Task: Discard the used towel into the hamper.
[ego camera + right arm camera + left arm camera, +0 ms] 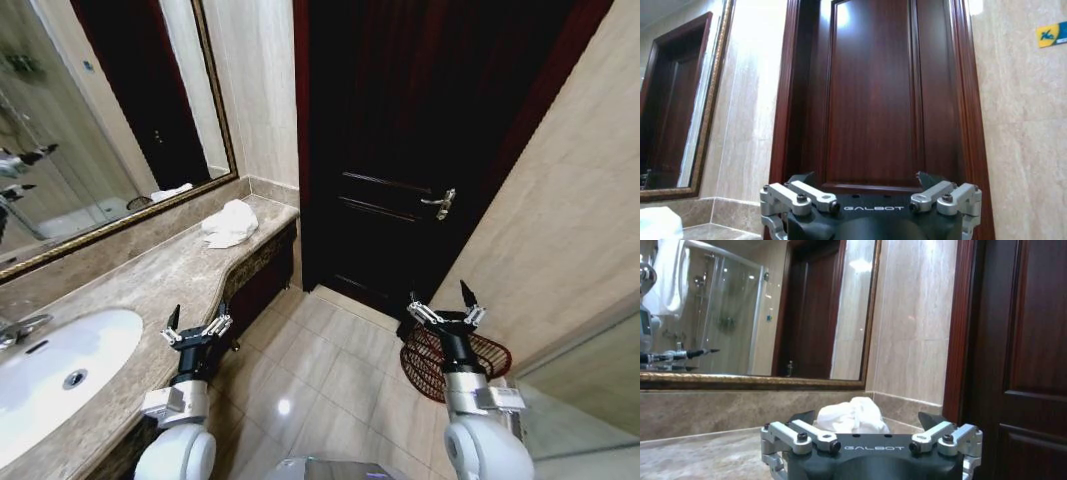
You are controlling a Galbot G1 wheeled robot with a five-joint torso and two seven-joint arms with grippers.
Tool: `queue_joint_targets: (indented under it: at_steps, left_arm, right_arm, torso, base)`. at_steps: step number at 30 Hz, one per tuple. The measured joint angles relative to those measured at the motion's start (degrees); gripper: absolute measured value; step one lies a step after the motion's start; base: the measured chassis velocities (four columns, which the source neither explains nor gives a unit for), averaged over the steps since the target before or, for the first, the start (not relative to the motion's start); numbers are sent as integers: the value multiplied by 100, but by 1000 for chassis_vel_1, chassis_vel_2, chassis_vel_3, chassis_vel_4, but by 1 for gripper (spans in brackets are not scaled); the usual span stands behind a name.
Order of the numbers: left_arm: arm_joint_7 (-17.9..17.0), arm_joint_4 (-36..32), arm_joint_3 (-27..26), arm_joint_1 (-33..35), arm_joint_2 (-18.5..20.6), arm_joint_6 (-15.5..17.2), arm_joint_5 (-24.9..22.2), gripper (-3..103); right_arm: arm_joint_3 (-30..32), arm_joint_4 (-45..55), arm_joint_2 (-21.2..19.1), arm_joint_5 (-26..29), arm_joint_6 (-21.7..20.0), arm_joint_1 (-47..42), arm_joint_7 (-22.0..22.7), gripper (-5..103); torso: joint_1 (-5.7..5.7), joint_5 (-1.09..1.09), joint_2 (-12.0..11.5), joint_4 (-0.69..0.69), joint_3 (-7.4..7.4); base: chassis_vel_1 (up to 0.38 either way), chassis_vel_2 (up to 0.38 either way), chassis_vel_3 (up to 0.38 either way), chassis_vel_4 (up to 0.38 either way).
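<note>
Currently the crumpled white towel (230, 223) sits at the counter's (150, 280) far end, hamper (455, 362) on the floor right, behind the right gripper (445, 312). Both grippers spread and empty; left gripper (197, 330) near the counter edge. Towel looks soft, light; pinch a top fold.

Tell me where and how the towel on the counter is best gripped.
Probably from above, on the raised bunched folds at the middle of the towel. It lies crumpled in a soft heap on the counter near the wall corner, offering no edge. The open left gripper, ahead of which it lies, seems the nearer one.
</note>
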Motion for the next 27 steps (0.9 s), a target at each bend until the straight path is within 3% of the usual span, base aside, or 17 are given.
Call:
queue_joint_targets:
  at_steps: [16, 27]
  left_arm:
    - [-149, 111, -17, -106, 1, 126, -29, 103]
    - [-209, 183, -67, -174, 1, 126, -143, 99]
  right_arm:
    - [-16, -65, 41, -41, 39, -1, -14, 100]
    - [-53, -95, 72, -76, 53, 18, -25, 100]
  torso:
    - [1, -1, 0, 0, 1]
    - [1, 0, -1, 0, 0]
  base:
    - [-145, 147, 144, -148]
    - [-156, 151, 153, -154]
